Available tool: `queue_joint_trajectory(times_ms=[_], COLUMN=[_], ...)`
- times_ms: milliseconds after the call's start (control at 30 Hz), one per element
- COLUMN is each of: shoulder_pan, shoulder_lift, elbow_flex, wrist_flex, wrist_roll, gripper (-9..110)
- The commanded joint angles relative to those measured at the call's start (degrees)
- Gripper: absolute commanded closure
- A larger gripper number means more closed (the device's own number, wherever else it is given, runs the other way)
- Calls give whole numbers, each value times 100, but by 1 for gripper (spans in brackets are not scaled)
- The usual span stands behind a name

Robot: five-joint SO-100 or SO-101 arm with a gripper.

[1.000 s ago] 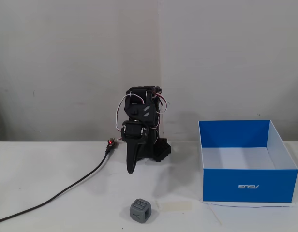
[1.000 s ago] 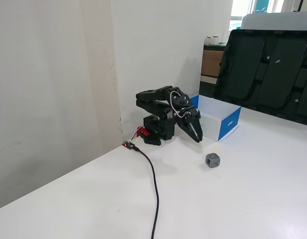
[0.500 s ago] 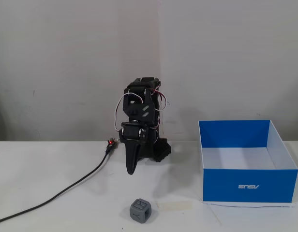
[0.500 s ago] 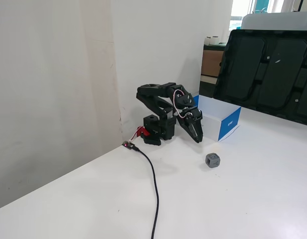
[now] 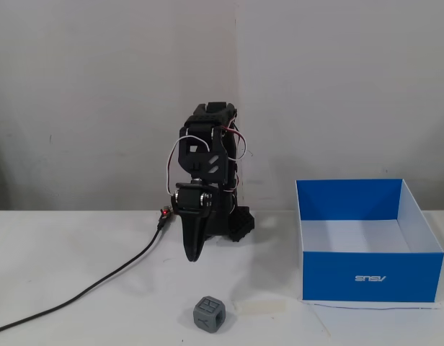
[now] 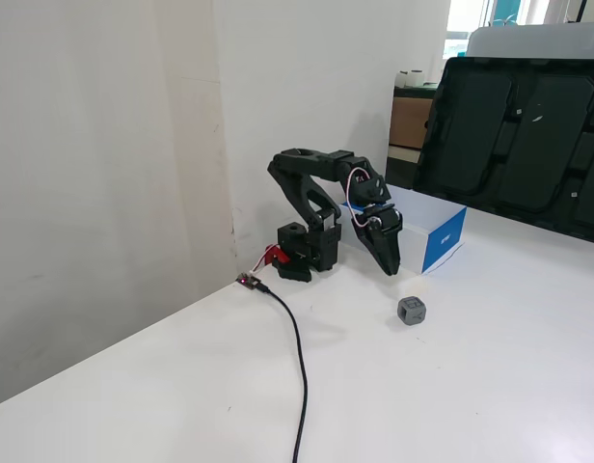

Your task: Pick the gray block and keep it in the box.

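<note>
Basically reach step: black 2-finger gripper (image 6: 392, 269) empty, fingers together, tip down. Small dark-gray plastic cube (image 5: 209, 314) sits on the table below and just ahead of it, untouched; big blue cardboard box (image 5: 369, 276) off beside. Next likely: open, lower over cube

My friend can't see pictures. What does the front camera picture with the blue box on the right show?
A black robot arm's end effector hangs pointing down, shut and empty, above a white table. A small dark-gray plastic cube sits in front; a big blue cardboard box, open-topped, stands to the right.
</note>
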Motion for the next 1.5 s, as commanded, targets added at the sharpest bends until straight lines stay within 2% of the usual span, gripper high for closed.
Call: queue_joint_trajectory(times_ms=[0, 167, 800, 1467], shoulder_pan=[-105, -316, -800, -712], shoulder_lift=[-316, -729, -1907, -3164], elbow_flex=[-589, -729, -1134, -1125], wrist_flex=[-176, -246, -545, -1292], wrist_roll=[255, 615, 1406, 1521], gripper=[101, 100, 83, 79])
